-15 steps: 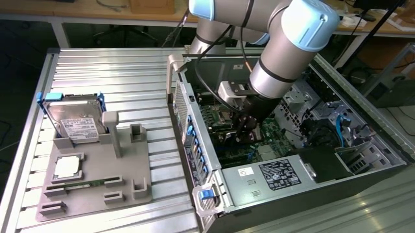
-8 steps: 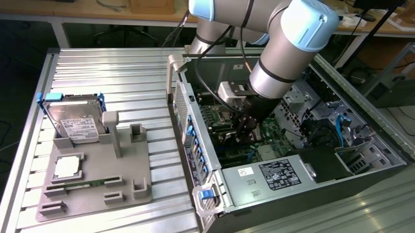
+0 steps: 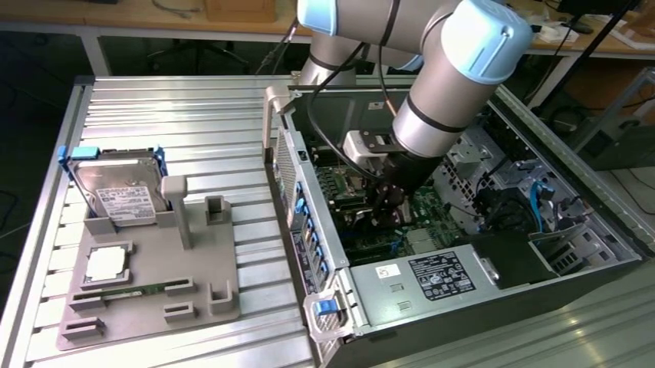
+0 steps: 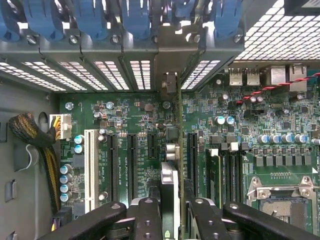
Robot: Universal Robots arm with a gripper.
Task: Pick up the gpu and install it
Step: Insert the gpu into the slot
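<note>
Green gpu (image 4: 179, 165), blue slot clips (image 4: 135, 20)

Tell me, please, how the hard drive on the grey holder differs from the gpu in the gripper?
The hard drive leans in the grey holder outside the computer case; the gpu stands on edge above the motherboard inside it. The hard drive is a silver box with a white label; the gpu is a thin green board. Nothing grips the hard drive, whereas the gripper holds the gpu. Both are computer parts.
</note>
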